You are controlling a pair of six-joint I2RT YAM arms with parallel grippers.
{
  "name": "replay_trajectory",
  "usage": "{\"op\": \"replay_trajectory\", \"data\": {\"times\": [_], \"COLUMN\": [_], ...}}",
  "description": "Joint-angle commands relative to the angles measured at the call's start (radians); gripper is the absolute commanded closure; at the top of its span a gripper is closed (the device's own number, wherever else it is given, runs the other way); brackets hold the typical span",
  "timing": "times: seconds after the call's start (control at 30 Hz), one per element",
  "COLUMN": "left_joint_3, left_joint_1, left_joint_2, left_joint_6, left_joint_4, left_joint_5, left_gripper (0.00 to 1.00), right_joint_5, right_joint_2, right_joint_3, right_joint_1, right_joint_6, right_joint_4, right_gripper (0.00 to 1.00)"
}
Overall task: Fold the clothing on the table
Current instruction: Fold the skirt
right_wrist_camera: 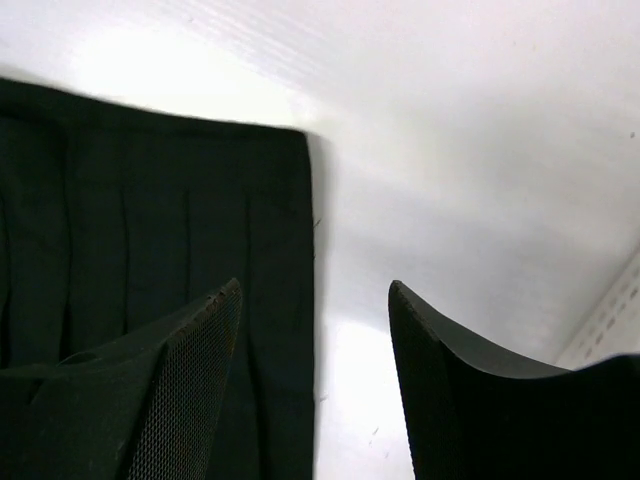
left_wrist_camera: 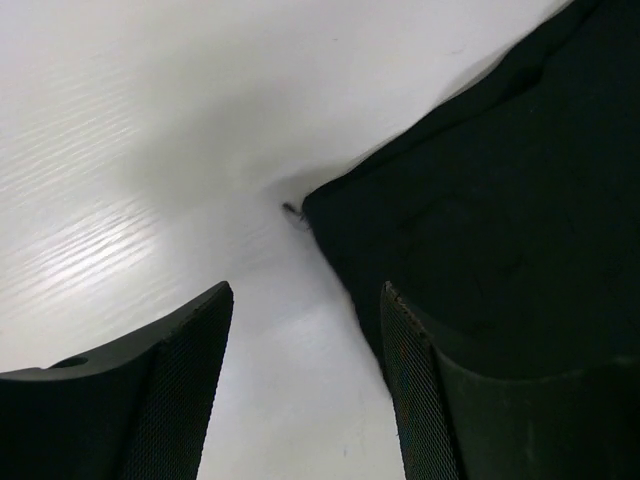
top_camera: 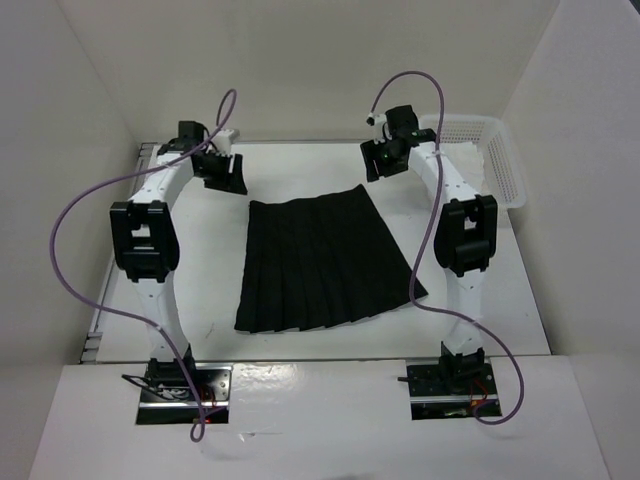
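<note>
Top external view: the black pleated skirt lies spread flat mid-table, its narrow waistband on the far side and its wide hem toward the arm bases. The left tool sits just off the waistband's left corner and the right tool just off its right corner. A white perforated basket stands at the far right.

Left wrist view: the left tool is parted and grips nothing. A skirt corner lies ahead of the gap, on the table.

Right wrist view: the right tool is likewise parted and empty. One jaw is over the skirt, the other over the table, and the basket rim shows at the edge.
</note>
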Motion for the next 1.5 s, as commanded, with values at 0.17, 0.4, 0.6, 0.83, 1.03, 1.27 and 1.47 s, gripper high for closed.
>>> {"op": "replay_trajectory", "data": {"times": [0.17, 0.4, 0.6, 0.83, 1.03, 1.27, 1.47], "left_joint_3": [0.075, 0.026, 0.046, 0.046, 0.069, 0.097, 0.097], "left_joint_1": [-0.075, -0.084, -0.084, -0.104, -0.104, -0.104, -0.113], "left_joint_2": [0.113, 0.104, 0.134, 0.164, 0.200, 0.219, 0.219], "left_joint_6": [-0.025, -0.025, -0.034, -0.034, -0.025, -0.016, -0.016], "left_joint_4": [-0.040, -0.030, -0.030, -0.030, -0.051, -0.062, -0.071], "left_joint_5": [-0.093, -0.140, -0.129, -0.060, -0.034, -0.012, -0.003], "left_gripper": [0.32, 0.33, 0.33, 0.34, 0.37, 0.37, 0.38], "right_joint_5": [-0.070, -0.117, -0.139, -0.196, -0.208, -0.208, -0.217], "right_joint_2": [0.176, 0.308, 0.382, 0.443, 0.474, 0.504, 0.523], "right_joint_3": [0.239, 0.428, 0.556, 0.608, 0.626, 0.635, 0.645], "right_joint_1": [-0.052, -0.063, -0.063, -0.044, -0.035, -0.026, -0.026], "right_joint_6": [-0.026, -0.026, -0.044, -0.063, -0.083, -0.101, -0.110], "right_joint_4": [-0.057, -0.148, -0.185, -0.217, -0.248, -0.248, -0.257], "right_gripper": [0.34, 0.34, 0.34, 0.34, 0.34, 0.36, 0.44]}}
